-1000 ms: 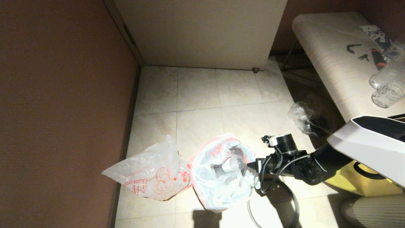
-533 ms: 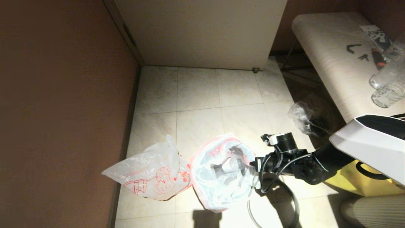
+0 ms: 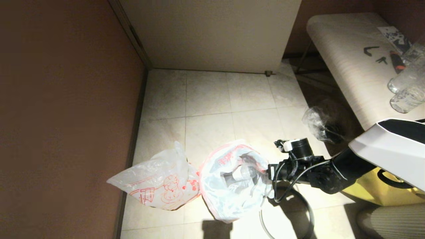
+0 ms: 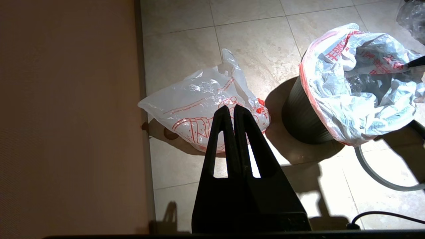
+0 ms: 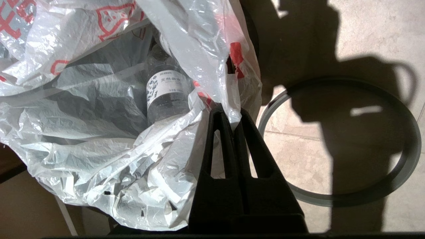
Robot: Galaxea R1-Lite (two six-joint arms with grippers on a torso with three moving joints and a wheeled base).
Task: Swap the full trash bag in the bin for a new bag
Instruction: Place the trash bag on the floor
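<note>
Right gripper [image 5: 231, 114] with jaws pinched on the near rim of the full trash bag [image 3: 232, 179], which sits in the bin [image 4: 300, 122]. Lifting likely goes straight up. Left gripper [image 4: 234, 111], jaws together and empty, hangs above the new bag [image 3: 159, 182] on the floor beside the bin.

The right claw [image 5: 232, 114] pinches the edge of the full trash bag [image 5: 109, 142]; a clear bottle [image 5: 166, 96] lies inside; a grey ring [image 5: 338, 196] rests on the floor [image 5: 365, 30] beside it.
</note>
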